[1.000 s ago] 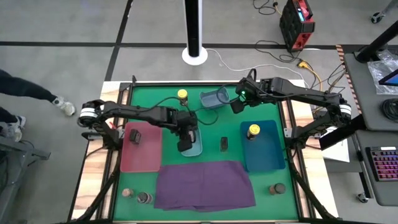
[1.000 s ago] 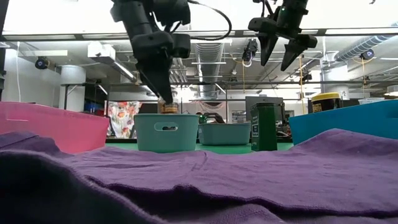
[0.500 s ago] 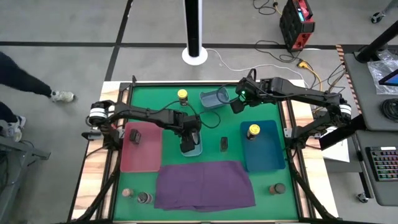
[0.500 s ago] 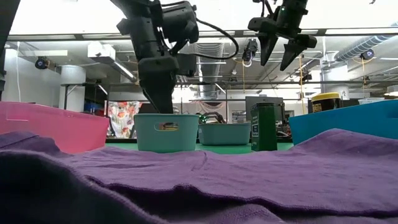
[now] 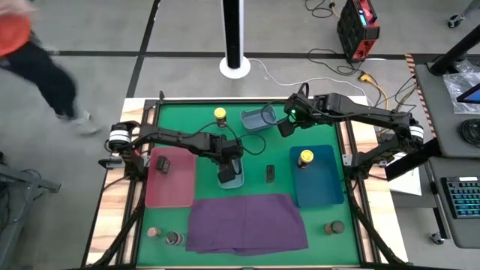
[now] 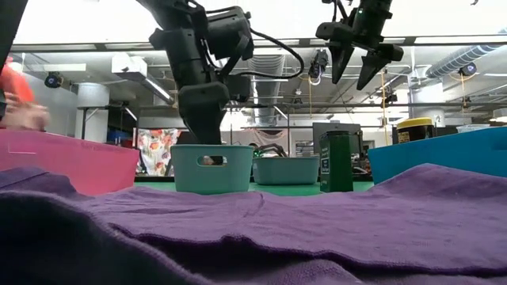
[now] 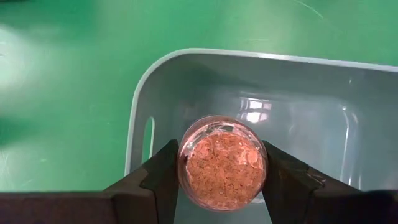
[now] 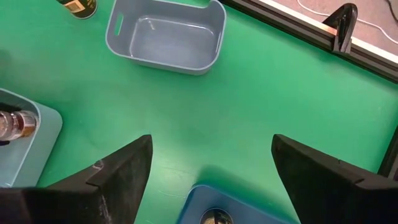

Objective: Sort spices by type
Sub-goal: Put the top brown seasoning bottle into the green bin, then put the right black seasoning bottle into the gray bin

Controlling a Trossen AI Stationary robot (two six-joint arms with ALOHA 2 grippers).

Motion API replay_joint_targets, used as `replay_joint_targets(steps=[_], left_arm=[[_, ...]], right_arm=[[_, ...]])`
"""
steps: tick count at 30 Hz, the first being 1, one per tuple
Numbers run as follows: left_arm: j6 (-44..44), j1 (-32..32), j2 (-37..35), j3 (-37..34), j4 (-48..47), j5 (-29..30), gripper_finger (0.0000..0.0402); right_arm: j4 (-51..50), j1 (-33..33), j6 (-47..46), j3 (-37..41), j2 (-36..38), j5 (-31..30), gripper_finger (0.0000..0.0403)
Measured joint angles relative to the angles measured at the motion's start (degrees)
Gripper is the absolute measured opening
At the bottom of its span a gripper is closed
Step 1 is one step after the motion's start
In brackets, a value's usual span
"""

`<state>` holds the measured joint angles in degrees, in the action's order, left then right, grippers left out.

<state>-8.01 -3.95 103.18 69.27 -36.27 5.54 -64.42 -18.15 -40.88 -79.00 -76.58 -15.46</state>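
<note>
My left gripper (image 5: 227, 171) reaches down into the small teal bin (image 5: 237, 180), shut on a jar of brownish-pink spice (image 7: 222, 163). In the low view its fingers (image 6: 204, 127) dip behind the bin's near wall (image 6: 212, 178). My right gripper (image 5: 286, 124) hangs open above the mat beside the blue-grey bin (image 5: 259, 118), high up in the low view (image 6: 358, 65). One yellow-lidded jar (image 5: 220, 115) stands on the mat, another (image 5: 305, 157) in the blue tray (image 5: 322, 187). A dark tin (image 5: 270, 174) stands on the mat, another (image 5: 161, 163) lies in the pink tray (image 5: 172, 191). My left gripper pinches the jar's glass body (image 7: 186, 168) between its two fingers (image 7: 163, 180), one on each side, coming from above and pointing down. The jar is upright, inside the teal bin's walls (image 7: 140, 118). Whether its bottom rests on the bin floor cannot be told.
The purple cloth (image 5: 247, 221) covers the near middle of the mat. Two jars (image 5: 154, 232) (image 5: 173, 238) stand near the left front corner, one dark-topped jar (image 5: 334, 227) near the right front. A person (image 5: 45, 67) walks past the table's left side.
My left gripper has gone down with the jar, from just above the teal bin's rim to inside the bin, and shifted slightly toward the near edge. A person has walked along beyond the table's left side.
</note>
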Motion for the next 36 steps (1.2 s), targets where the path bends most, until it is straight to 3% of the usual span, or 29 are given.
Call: replay_joint_targets(steps=[10, 18, 36], left_arm=[[0.00, 0.00, 0.09, -2.84, 1.94, 0.04, 0.0162], [1.45, 0.00, 0.09, -3.45, 3.84, 1.57, 0.0221], [2.82, -0.02, 0.02, 0.62, 0.47, 1.42, 0.0213]], right_arm=[[0.04, 0.00, 0.61, 0.00, 0.00, -0.02, 0.0310], [0.20, 0.00, 0.61, 0.00, -0.02, -0.02, 0.0321], [0.18, 0.00, 0.59, 0.02, -0.02, -0.02, 0.0325]])
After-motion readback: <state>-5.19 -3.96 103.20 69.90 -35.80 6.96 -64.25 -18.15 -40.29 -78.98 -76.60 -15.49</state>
